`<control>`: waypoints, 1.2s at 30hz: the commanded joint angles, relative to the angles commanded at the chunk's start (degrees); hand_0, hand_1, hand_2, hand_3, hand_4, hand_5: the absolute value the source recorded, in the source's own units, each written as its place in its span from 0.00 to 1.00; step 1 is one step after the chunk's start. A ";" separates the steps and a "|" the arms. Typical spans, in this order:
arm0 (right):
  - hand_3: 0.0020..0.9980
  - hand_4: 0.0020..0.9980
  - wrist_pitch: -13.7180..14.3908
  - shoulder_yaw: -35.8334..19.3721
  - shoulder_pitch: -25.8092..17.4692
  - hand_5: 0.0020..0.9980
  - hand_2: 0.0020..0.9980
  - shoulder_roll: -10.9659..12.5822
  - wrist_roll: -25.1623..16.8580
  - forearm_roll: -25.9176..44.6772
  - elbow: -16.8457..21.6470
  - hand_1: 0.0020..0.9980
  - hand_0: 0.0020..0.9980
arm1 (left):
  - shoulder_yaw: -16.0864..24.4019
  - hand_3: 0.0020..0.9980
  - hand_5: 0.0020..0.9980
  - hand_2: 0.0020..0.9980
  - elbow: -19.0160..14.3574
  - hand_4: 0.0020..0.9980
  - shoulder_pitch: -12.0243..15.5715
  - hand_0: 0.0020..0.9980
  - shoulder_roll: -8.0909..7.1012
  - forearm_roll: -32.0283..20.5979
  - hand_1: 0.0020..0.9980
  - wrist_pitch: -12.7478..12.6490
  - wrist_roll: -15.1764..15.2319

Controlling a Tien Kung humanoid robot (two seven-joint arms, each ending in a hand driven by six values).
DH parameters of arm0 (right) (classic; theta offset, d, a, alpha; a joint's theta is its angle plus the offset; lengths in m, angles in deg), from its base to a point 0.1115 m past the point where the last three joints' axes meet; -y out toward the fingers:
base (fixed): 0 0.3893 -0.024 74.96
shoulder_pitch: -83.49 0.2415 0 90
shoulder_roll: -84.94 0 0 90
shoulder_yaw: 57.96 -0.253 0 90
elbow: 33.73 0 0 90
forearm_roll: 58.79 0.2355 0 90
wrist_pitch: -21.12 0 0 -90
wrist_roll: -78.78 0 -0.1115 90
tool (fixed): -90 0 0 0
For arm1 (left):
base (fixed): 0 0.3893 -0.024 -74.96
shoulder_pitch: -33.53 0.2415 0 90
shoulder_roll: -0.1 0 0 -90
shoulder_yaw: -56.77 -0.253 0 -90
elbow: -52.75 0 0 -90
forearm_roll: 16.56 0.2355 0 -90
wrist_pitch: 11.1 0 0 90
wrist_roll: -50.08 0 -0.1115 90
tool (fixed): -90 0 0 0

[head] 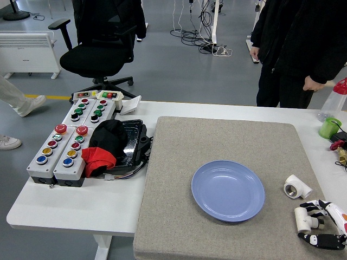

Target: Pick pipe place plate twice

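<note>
At the counter's (70,208) near right corner, the right robot hand (321,227) has its fingers curled around a white pipe fitting (303,220), which rests on the grey mat (179,216). Just beyond it lies a second white pipe fitting (296,187), untouched. To their left sits the blue plate (228,190) with nothing on it. Farther left are grey button boxes (68,146) and a black and red cloth (105,143). A person in black (303,49) stands at the far side.
</note>
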 joint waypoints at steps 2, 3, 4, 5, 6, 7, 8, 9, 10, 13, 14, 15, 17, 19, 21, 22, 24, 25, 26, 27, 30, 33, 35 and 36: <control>0.61 0.61 0.61 0.11 0.04 0.09 0.52 -0.03 -0.77 0.47 0.13 0.43 0.29 | 0.03 0.57 1.00 0.63 -0.01 0.41 0.07 0.66 0.00 0.03 0.62 0.01 -0.02; 0.58 0.59 1.05 0.22 0.14 0.08 0.51 -0.05 -1.27 0.87 0.32 0.41 0.26 | 0.06 0.57 1.00 0.63 -0.02 0.41 0.12 0.66 -0.01 0.08 0.62 0.05 -0.04; 0.58 0.59 1.35 0.30 0.23 0.08 0.51 -0.07 -1.61 1.15 0.49 0.41 0.26 | 0.09 0.57 1.00 0.63 -0.03 0.41 0.15 0.66 -0.01 0.14 0.62 0.08 -0.06; 0.58 0.59 1.55 0.38 0.48 0.08 0.51 -0.21 -1.85 1.45 0.76 0.41 0.26 | 0.08 0.57 1.00 0.63 -0.04 0.41 0.20 0.66 -0.01 0.16 0.62 0.09 -0.06; 0.58 0.59 1.64 0.42 0.61 0.08 0.51 -0.28 -1.96 1.61 0.90 0.41 0.26 | 0.08 0.57 1.00 0.63 -0.04 0.41 0.22 0.66 -0.02 0.18 0.62 0.10 -0.05; 0.58 0.59 1.75 0.65 1.09 0.08 0.51 -0.53 -2.15 2.07 1.09 0.41 0.26 | 0.09 0.57 1.00 0.63 -0.04 0.41 0.30 0.66 -0.02 0.14 0.62 0.08 -0.06; 0.58 0.59 1.81 0.78 1.35 0.08 0.51 -0.67 -2.25 2.33 1.19 0.41 0.26 | 0.10 0.57 1.00 0.63 -0.04 0.41 0.35 0.66 -0.02 0.12 0.62 0.07 -0.06; 0.58 0.57 1.57 1.44 2.25 0.07 0.51 -0.90 -2.11 2.85 1.37 0.41 0.27 | 0.12 0.57 1.00 0.63 -0.05 0.41 0.42 0.66 0.02 0.15 0.62 0.07 -0.10; 0.58 0.57 1.51 1.62 2.51 0.07 0.51 -0.96 -2.07 3.00 1.42 0.41 0.27 | 0.12 0.57 1.00 0.63 -0.06 0.41 0.45 0.66 0.03 0.16 0.62 0.08 -0.11; 0.58 0.57 1.00 4.09 5.34 0.07 0.51 -1.54 -1.68 2.73 1.43 0.41 0.27 | -0.09 0.57 1.00 0.63 -0.12 0.41 0.63 0.66 0.02 -0.08 0.62 0.10 -0.17; 0.58 0.57 0.95 4.70 6.03 0.07 0.51 -1.73 -1.60 2.71 1.36 0.41 0.27 | -0.18 0.57 1.00 0.63 -0.14 0.41 0.68 0.66 0.00 -0.22 0.62 0.08 -0.19; 0.58 0.55 0.90 5.58 7.10 0.06 0.51 -1.96 -1.50 2.71 1.25 0.41 0.27 | -0.29 0.57 1.00 0.63 -0.16 0.41 0.75 0.66 -0.01 -0.39 0.62 0.06 -0.21; 0.58 0.55 0.80 7.56 9.31 0.06 0.51 -2.16 -1.25 2.79 0.95 0.41 0.27 | -0.49 0.57 1.00 0.63 -0.19 0.41 0.82 0.66 -0.02 -0.72 0.62 0.01 -0.26; 0.58 0.55 0.45 10.40 12.23 0.06 0.51 -1.94 -0.81 2.80 0.69 0.41 0.27 | -0.84 0.57 1.00 0.63 -0.22 0.41 0.82 0.66 -0.06 -1.17 0.62 0.02 -0.29; 0.58 0.55 0.12 13.12 14.97 0.06 0.51 -1.76 -0.29 3.02 0.41 0.42 0.28 | -1.22 0.57 1.00 0.63 -0.23 0.41 0.74 0.66 -0.12 -1.71 0.62 -0.04 -0.25; 0.58 0.55 0.05 14.03 15.93 0.06 0.51 -1.73 -0.16 3.09 0.33 0.42 0.28 | -1.29 0.57 1.00 0.63 -0.24 0.41 0.71 0.66 -0.13 -1.83 0.62 -0.06 -0.25; 0.58 0.55 -0.27 16.16 18.22 0.06 0.51 -2.29 0.42 3.77 -0.64 0.42 0.28 | -1.61 0.57 1.00 0.63 -0.25 0.41 0.56 0.66 -0.22 -2.40 0.62 -0.19 -0.25; 0.58 0.55 -0.40 17.55 19.79 0.06 0.51 -2.66 0.68 4.11 -1.25 0.42 0.28 | -1.74 0.57 1.00 0.63 -0.26 0.41 0.50 0.66 -0.27 -2.64 0.62 -0.24 -0.25; 0.58 0.55 -0.45 18.12 20.52 0.06 0.51 -2.78 0.76 4.22 -1.46 0.42 0.28 | -1.78 0.57 1.00 0.63 -0.26 0.41 0.48 0.66 -0.28 -2.71 0.62 -0.26 -0.25; 0.58 0.55 -0.56 19.15 21.71 0.07 0.52 -3.52 0.68 5.05 -2.57 0.43 0.29 | -1.69 0.57 1.00 0.63 -0.30 0.41 0.39 0.66 -0.29 -2.70 0.62 -0.27 -0.35; 0.58 0.55 -0.82 22.10 25.26 0.07 0.52 -5.90 0.69 6.69 -6.64 0.43 0.29 | -1.59 0.57 1.00 0.63 -0.50 0.41 0.07 0.66 -0.28 -2.42 0.62 -0.08 -0.68; 0.62 0.59 -0.94 25.45 28.59 0.13 0.56 -8.50 1.32 7.22 -10.10 0.53 0.40 | -1.53 0.57 1.00 0.63 -0.71 0.41 -0.12 0.66 -0.30 -2.47 0.62 0.04 -1.04; 0.62 0.59 -1.17 26.60 29.65 0.13 0.56 -9.23 1.88 7.33 -10.99 0.53 0.40 | -1.57 0.57 1.00 0.63 -0.74 0.41 -0.13 0.66 -0.31 -2.59 0.62 0.03 -1.11; 0.62 0.59 -1.60 27.65 30.67 0.13 0.56 -10.01 2.74 7.19 -12.00 0.53 0.40 | -1.75 0.57 1.00 0.63 -0.77 0.41 -0.12 0.66 -0.34 -2.82 0.62 0.02 -1.13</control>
